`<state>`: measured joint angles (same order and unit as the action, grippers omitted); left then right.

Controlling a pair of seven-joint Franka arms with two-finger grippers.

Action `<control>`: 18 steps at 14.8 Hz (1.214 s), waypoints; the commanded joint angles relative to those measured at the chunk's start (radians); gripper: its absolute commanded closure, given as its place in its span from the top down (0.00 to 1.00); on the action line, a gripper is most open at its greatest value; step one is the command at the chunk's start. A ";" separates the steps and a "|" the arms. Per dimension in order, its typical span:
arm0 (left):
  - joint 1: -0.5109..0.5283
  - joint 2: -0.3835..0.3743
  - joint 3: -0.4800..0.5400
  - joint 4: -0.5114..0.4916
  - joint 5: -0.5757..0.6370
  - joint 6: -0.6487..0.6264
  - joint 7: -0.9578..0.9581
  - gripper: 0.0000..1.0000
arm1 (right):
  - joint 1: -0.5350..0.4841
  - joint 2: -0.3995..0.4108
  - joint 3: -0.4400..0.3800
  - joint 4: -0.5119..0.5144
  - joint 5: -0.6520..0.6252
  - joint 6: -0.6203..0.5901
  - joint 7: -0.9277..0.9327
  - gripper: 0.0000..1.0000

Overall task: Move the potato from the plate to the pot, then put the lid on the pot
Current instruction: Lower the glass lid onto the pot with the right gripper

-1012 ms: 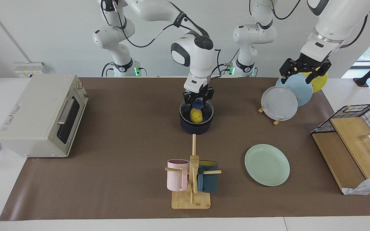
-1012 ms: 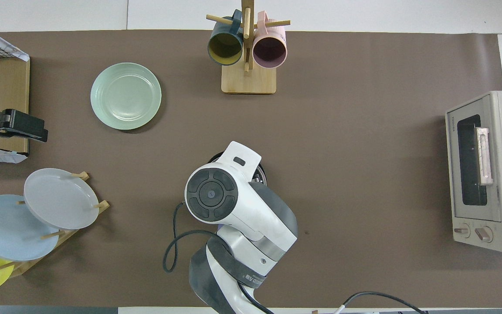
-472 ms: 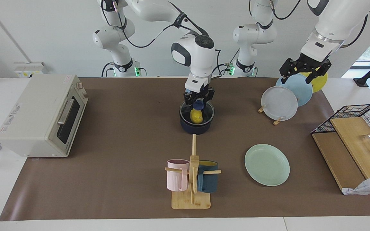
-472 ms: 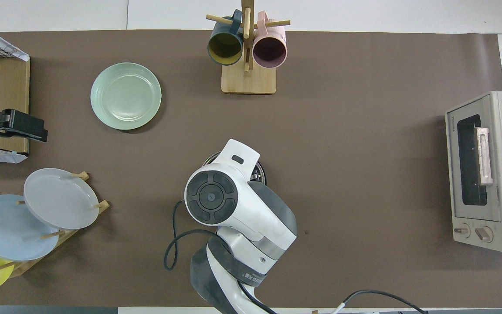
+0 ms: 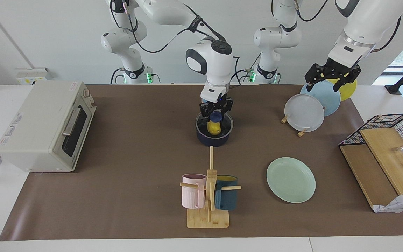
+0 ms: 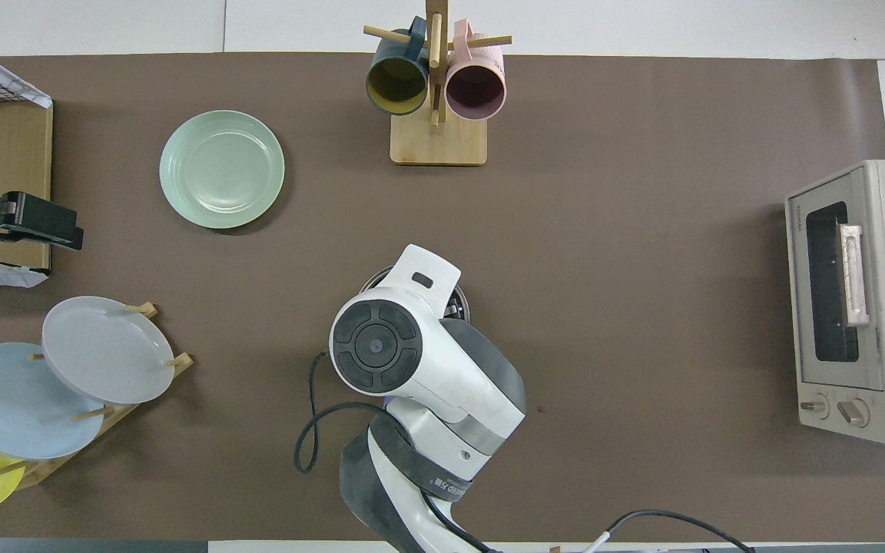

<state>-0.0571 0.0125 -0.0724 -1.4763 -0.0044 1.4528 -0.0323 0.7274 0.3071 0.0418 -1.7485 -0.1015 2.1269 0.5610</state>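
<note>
The dark blue pot [image 5: 212, 140] stands mid-table, nearer the robots than the mug stand. The yellow potato [image 5: 214, 128] lies inside it and shows through the clear glass lid [image 5: 226, 123], which rests on the pot's rim. My right gripper [image 5: 217, 111] is just above the lid, its fingers closed on the blue knob [image 5: 216, 117]. In the overhead view the right arm hides the pot except a bit of rim [image 6: 460, 304]. The mint-green plate [image 5: 291, 179] [image 6: 221, 169] is bare. My left gripper [image 5: 331, 77] waits open over the plate rack.
A toaster oven [image 5: 44, 126] stands at the right arm's end. A wooden mug stand [image 5: 209, 196] with a pink mug and a teal mug is farther from the robots than the pot. A rack of plates [image 5: 304, 112] and a wire basket with boards [image 5: 387, 154] are at the left arm's end.
The right gripper has barely moved and still holds the lid's knob between its fingers, with the lid settled on the pot. The left arm has not moved.
</note>
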 commanded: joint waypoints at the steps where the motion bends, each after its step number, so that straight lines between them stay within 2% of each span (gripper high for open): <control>1: -0.006 -0.020 0.011 -0.024 -0.009 0.003 0.009 1.00 | -0.006 0.006 0.004 -0.029 -0.009 0.022 0.002 0.02; 2: -0.006 -0.020 0.011 -0.024 -0.008 0.003 0.003 1.00 | -0.006 0.006 0.004 -0.029 -0.009 0.024 0.002 0.36; 3: -0.006 -0.020 0.011 -0.025 -0.008 0.003 0.003 1.00 | -0.006 0.006 0.004 -0.029 -0.009 0.025 0.002 0.87; 4: -0.006 -0.020 0.011 -0.026 -0.008 0.003 0.003 1.00 | -0.008 0.006 0.004 -0.028 -0.009 0.024 0.000 1.00; 9: -0.001 -0.020 0.011 -0.026 -0.008 -0.003 0.003 1.00 | -0.023 0.000 -0.002 0.004 -0.009 -0.022 -0.003 1.00; 14: -0.003 -0.022 0.011 -0.026 -0.008 -0.006 0.002 1.00 | -0.062 -0.014 -0.004 0.098 0.000 -0.106 -0.003 1.00; 16: -0.003 -0.022 0.011 -0.026 -0.008 -0.006 0.002 1.00 | -0.117 -0.019 0.000 0.177 0.019 -0.204 -0.004 1.00; 18: -0.003 -0.022 0.011 -0.026 -0.008 -0.006 0.002 1.00 | -0.151 -0.025 -0.002 0.217 0.089 -0.254 -0.003 1.00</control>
<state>-0.0570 0.0125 -0.0696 -1.4770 -0.0044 1.4522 -0.0323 0.6186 0.2852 0.0303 -1.5827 -0.0701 1.9284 0.5609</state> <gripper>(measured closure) 0.000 0.000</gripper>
